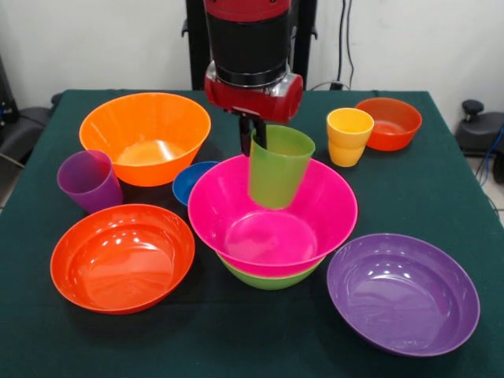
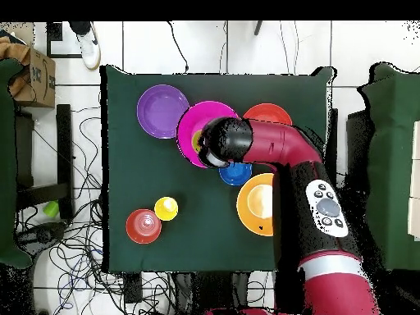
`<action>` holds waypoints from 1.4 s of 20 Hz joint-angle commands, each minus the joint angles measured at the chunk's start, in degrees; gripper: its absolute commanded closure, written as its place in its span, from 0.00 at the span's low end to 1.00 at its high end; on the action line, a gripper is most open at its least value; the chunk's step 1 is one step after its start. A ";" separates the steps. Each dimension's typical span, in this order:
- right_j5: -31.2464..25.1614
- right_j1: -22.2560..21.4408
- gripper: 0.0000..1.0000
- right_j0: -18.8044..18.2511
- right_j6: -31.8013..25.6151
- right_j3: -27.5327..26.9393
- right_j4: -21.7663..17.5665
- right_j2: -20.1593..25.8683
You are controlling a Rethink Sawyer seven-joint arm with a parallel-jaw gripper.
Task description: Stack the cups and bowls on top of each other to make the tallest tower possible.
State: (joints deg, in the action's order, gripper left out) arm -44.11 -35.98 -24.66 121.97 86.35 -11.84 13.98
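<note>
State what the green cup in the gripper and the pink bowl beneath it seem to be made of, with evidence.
Green cup: likely thin plastic, smooth, slightly sheened, uniform colour.
Pink bowl: likely glossy plastic; bright highlights on its inside wall.

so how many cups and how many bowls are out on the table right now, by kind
Cups: 3: green cup held by the gripper, purple cup, yellow-orange cup.
Bowls: 7: orange, small blue, pink, lime green, purple, large red-orange, small red-orange.
Total: 10
</note>
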 commanded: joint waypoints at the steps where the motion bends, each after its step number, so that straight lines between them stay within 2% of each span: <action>1: 5.44 4.91 1.00 -0.56 1.27 -1.41 -2.62 -0.36; 10: 6.49 6.12 1.00 -2.30 -1.51 -1.64 -3.53 -0.04; 14: 6.63 7.21 1.00 -0.99 -0.07 -2.25 -3.30 -0.24; 18: 5.06 8.05 1.00 -1.41 -1.27 -2.91 -2.46 0.80; 28: 7.81 10.47 1.00 -1.47 -1.42 -3.79 -3.42 0.69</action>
State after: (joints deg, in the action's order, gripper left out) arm -40.60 -28.70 -26.44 121.97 85.00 -11.85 13.80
